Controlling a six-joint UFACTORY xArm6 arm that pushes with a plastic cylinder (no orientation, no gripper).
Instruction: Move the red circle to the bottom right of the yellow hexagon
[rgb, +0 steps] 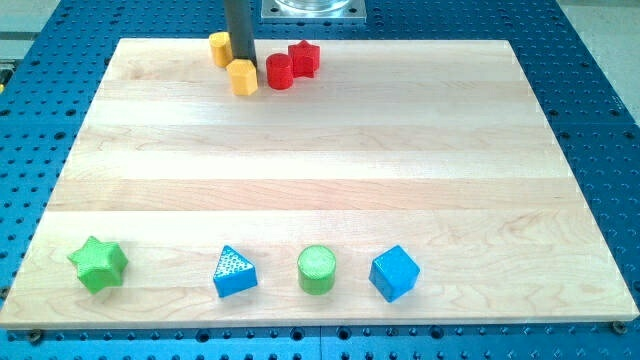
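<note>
1. Red circle (279, 72), a short red plastic-looking cylinder, lies at the view's top beside the yellow hexagon (242, 76); the listing below runs from the view's bottom upward.
2. Wooden board (320, 170): pale, banded planks with a smooth grain, resting on a blue perforated table (600, 120).
3. Bottom row, from the view's left: green star (98, 264) with a stippled top; blue triangle (234, 272), its top face speckled; green cylinder (317, 269), textured top; blue cube (394, 272), set cornerwise. All stand well apart from the task's blocks.
4. Middle of the board: bare wood.
5. Top group: the yellow hexagon, matte and faceted, lies just left of the red circle. The two do not touch. A red star (304, 57) sits touching or nearly touching the circle at its upper right. A second yellow block (220, 48), shape unclear, lies above and left of the hexagon.
6. My tip (240, 61), the end of a plain dark rod that grasps nothing, stands between the two yellow blocks, just above the hexagon and left of the circle.
7. Progress, as I judge it: the circle sits level with the hexagon's right side, not below it, so the placement is not yet done. The circle must be pushed downward and slightly rightward; my tip would first have to pass to the circle's upper side, near the red star.
</note>
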